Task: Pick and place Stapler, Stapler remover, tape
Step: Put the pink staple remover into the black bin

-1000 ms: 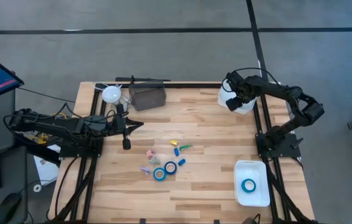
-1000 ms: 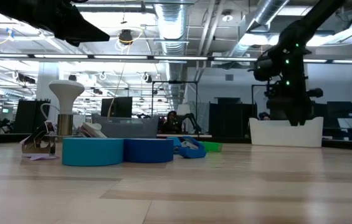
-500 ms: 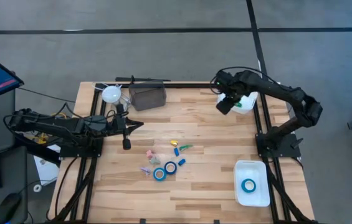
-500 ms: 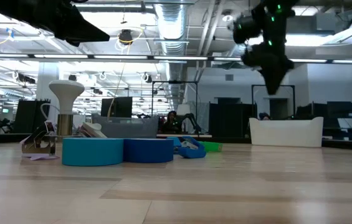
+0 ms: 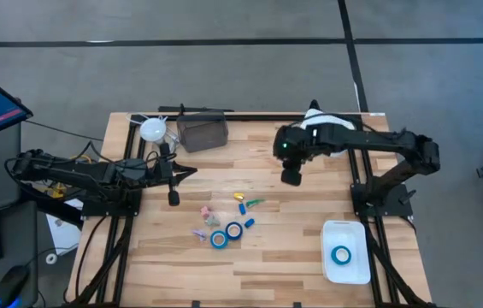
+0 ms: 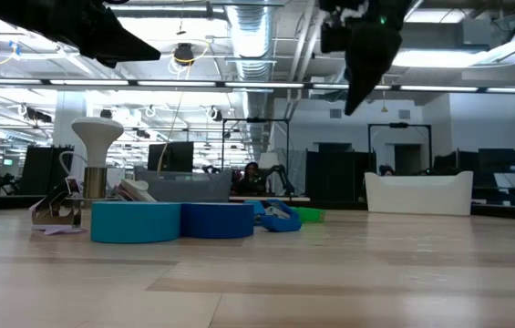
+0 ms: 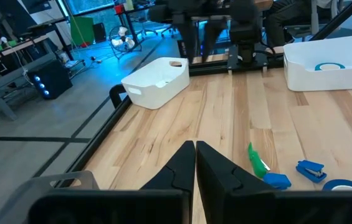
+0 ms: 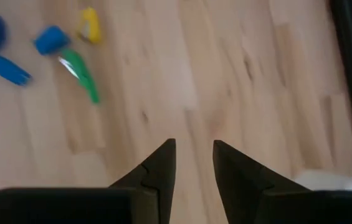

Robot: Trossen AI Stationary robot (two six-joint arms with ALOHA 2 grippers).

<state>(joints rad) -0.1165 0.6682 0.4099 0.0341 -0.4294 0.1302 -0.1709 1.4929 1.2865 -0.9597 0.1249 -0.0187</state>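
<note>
Two blue tape rolls (image 5: pixel 219 239) (image 5: pixel 234 230) lie flat near the table's middle, with a third roll (image 5: pixel 341 254) in the white tray (image 5: pixel 345 274) at the near right. Small coloured office items lie beside the two rolls: a blue stapler (image 7: pixel 311 169), a green piece (image 8: pixel 79 74), a yellow piece (image 8: pixel 90 25) and other blue pieces (image 8: pixel 51 38). My right gripper (image 8: pixel 193 144) hangs open above bare wood right of the items, holding nothing, and points steeply down (image 5: pixel 291 176). My left gripper (image 7: pixel 195 144) waits shut at the table's left (image 5: pixel 191 171), held above the wood.
A white bin (image 7: pixel 157 81) stands at the far right corner, partly under the right arm. A grey box (image 5: pixel 203 131) and a white lamp-like object (image 5: pixel 153 130) sit at the far left. Bare wood lies between the items and the tray.
My right gripper has risen out of the white bin at the far right. It has swung toward the table's left and near side, over the middle, rolling as it went. The rolls and small items have stayed where they were.
</note>
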